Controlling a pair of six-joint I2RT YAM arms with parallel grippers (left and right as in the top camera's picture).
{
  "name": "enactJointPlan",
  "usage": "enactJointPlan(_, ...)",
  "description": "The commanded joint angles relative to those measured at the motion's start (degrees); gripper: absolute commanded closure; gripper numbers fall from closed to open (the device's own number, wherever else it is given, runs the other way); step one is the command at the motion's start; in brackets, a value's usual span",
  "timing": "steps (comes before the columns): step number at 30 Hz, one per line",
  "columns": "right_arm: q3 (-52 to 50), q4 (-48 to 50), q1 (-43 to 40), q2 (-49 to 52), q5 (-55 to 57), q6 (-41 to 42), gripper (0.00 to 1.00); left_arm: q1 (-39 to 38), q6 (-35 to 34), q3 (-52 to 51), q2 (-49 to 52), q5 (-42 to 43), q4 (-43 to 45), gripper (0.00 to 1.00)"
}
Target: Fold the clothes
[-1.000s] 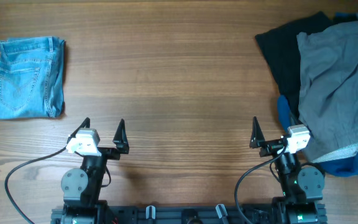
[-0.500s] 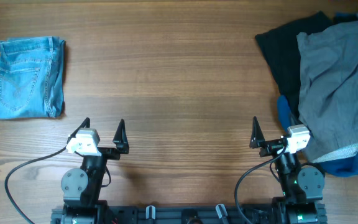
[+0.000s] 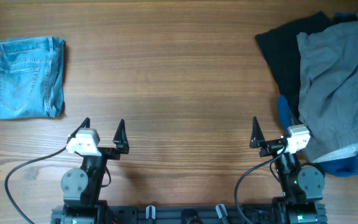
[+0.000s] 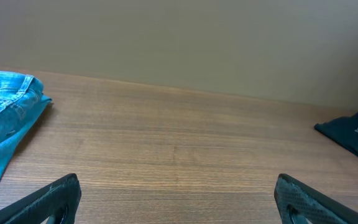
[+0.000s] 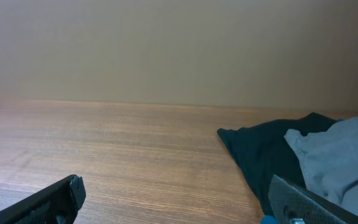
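My left gripper (image 3: 102, 124), lower left, and right gripper (image 3: 272, 129), lower right, gape wide and hold nothing. The grey shorts (image 3: 337, 81) lie rumpled at the frame's right edge on a black garment (image 3: 281, 43). I judge them soft, light and limp, best pinched along the pale waistband (image 3: 347, 151).

Nothing has changed since the earlier pictures — no shift shows anywhere, in any view.
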Motion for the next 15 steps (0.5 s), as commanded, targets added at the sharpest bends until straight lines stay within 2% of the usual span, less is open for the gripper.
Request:
enactJointPlan(1, -0.07, 0.26, 0.35, -0.39, 0.76, 0.13, 0.0, 0.22, 0.68, -0.48, -0.39, -0.72, 0.07, 0.0)
enactJointPlan(8, -0.07, 0.42, 0.35, -0.39, 0.98, 0.37, 0.0, 0.22, -1.07, -0.48, -0.39, -0.72, 0.13, 0.0)
enactJointPlan(11, 0.55, 0.04, 0.35, -0.39, -2.43, 1.97, 0.0, 0.22, -2.1, -0.39, -0.39, -0.74, 0.07, 0.0)
enactJointPlan(15, 5.6, -6.29, 0.35, 1.38, 0.2, 5.35, 0.0, 0.22, -4.28, 2.4, 2.56, -0.76, -2.84, 0.0)
